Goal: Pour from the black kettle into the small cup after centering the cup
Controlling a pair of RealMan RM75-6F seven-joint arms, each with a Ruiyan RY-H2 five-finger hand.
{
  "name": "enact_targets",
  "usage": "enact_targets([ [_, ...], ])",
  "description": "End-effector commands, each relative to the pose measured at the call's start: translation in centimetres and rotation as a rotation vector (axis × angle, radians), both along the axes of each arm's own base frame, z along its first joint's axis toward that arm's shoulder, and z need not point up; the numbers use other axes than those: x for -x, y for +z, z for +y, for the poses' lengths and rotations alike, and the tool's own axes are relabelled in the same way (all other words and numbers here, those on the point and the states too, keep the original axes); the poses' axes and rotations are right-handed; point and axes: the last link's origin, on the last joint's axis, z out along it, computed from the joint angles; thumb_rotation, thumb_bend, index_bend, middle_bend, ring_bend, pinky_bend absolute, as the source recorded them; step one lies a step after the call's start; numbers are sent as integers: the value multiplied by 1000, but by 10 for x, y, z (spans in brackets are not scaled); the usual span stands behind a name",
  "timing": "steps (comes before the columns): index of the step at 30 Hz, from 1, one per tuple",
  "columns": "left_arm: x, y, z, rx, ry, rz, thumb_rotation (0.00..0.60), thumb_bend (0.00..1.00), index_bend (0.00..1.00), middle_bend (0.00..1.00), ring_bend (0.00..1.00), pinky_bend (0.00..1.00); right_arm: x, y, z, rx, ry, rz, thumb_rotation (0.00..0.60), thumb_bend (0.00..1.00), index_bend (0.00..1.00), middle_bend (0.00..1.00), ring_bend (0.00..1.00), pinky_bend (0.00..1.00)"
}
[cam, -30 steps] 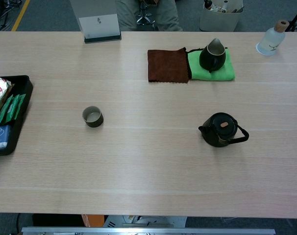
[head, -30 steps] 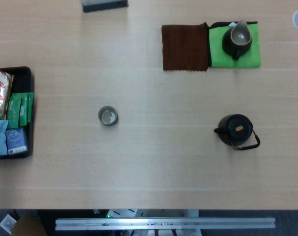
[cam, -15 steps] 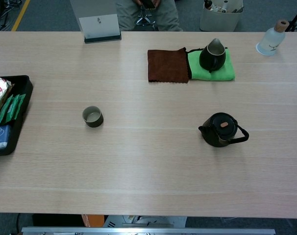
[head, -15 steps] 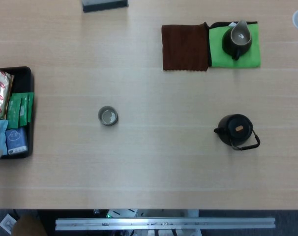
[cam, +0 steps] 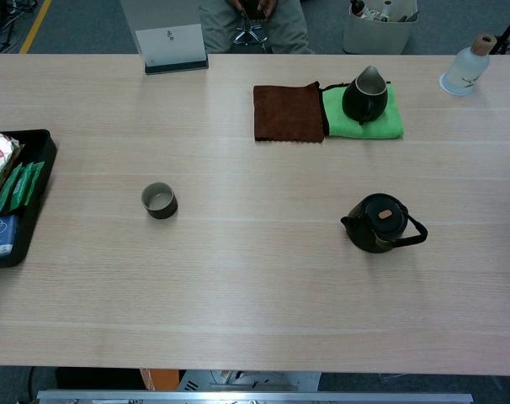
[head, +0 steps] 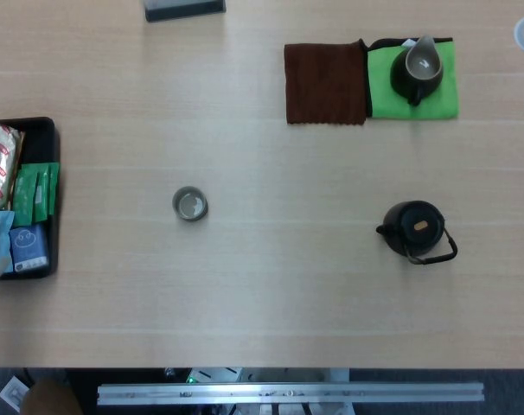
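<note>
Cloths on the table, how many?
2. A brown cloth lies at the far middle of the table; a green cloth lies right beside it, under a dark pitcher. None seem hidden.

Black tray (head: pixel 46 130) of packets at table's left edge. Brown cloth (head: pixel 324 83) beside green cloth (head: pixel 442 91), dark pitcher (head: pixel 417 71) on it. Card stand (cam: pixel 172 46), bottle (cam: pixel 466 69) at far edge.

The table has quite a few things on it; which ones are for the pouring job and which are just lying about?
For the job:
black kettle
small cup

Lying about:
brown cloth
green cloth
dark pitcher
black tray of packets
white bottle
card stand
</note>
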Motion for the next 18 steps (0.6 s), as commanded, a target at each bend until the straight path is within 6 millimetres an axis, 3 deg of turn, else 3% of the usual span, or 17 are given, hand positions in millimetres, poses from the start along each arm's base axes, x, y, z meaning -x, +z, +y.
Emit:
enact_targets([
  [1,2,-1,1,3,5,0,600,61,241,222,188,164,-10,-14,-6,-59,28,10,600,0,388,411,375,90],
  [10,7,2,5,0,20,1,600,62,244,219,188,164,-34,-50,-15,-176,91,9,600,0,388,411,375,88],
  [18,8,4,4,-1,24,-1,600,62,247,219,188,164,-42,-67,-16,-210,98,-5,600,0,403,429,391,73],
])
